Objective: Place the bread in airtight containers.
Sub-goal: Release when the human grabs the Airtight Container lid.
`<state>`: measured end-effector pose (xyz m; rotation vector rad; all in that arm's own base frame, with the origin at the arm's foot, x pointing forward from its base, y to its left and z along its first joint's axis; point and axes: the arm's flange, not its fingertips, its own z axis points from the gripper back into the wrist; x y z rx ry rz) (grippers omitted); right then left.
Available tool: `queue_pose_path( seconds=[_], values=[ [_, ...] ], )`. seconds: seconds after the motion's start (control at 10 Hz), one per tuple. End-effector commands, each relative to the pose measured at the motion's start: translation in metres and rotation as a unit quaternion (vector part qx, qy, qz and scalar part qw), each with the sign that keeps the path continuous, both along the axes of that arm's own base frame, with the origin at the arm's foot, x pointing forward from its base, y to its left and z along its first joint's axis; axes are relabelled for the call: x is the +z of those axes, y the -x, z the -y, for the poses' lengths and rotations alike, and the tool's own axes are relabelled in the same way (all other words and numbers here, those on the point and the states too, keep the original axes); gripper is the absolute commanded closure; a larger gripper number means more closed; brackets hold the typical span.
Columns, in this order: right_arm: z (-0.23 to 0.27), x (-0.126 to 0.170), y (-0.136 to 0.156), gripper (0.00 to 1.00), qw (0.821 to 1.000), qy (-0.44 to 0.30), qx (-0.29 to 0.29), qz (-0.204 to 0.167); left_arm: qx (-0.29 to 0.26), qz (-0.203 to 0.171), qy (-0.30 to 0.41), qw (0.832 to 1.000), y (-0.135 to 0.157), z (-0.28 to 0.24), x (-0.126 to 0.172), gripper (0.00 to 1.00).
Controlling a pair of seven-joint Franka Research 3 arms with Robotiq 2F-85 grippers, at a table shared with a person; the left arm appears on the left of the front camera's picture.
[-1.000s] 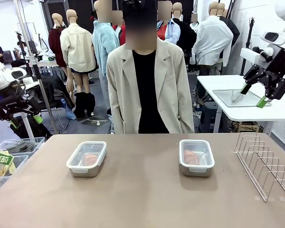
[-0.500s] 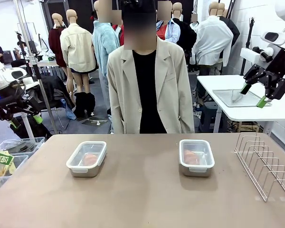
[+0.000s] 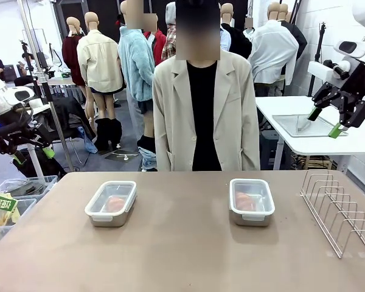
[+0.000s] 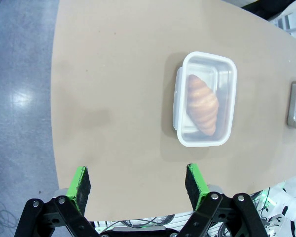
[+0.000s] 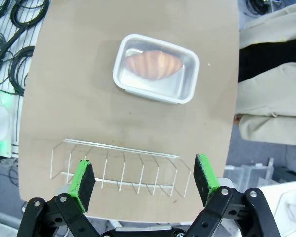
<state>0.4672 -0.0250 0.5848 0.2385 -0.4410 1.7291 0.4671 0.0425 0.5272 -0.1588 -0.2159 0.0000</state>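
In the front view, we saw both tins lidded on the table (image 3: 182, 255), the left container (image 3: 111, 204) and the right container (image 3: 252, 201) each holding a croissant. The task looked finished, so the best step was to stay clear. The left gripper (image 3: 30, 156) and right gripper (image 3: 326, 121) hung wide and empty off the table's sides. The person (image 3: 201, 115) had shifted rightward from a second before.

In the left wrist view, the croissant (image 4: 203, 104) lay under its clear lid (image 4: 205, 100), the fingers (image 4: 80, 181) apart.

In the right wrist view, the other croissant (image 5: 153, 64) sat sealed beyond the wire rack (image 5: 121, 165), its gripper spread, holding nothing.
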Motion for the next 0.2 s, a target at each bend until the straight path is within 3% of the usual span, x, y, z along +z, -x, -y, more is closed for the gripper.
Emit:
queue_pose_path(
  seconds=[0.0, 0.1],
  values=[
    [0.0005, 0.0005, 0.0000, 0.00, 1.000, 0.003, 0.003, -0.005, 0.001, 0.000, -0.008, 1.000, -0.0003, -0.0017, 0.0015, 0.00],
    [0.0005, 0.0005, 0.0000, 0.00, 1.000, 0.003, 0.003, -0.005, 0.001, 0.000, -0.008, 1.000, -0.0003, -0.0017, 0.0015, 0.00]
  ],
)
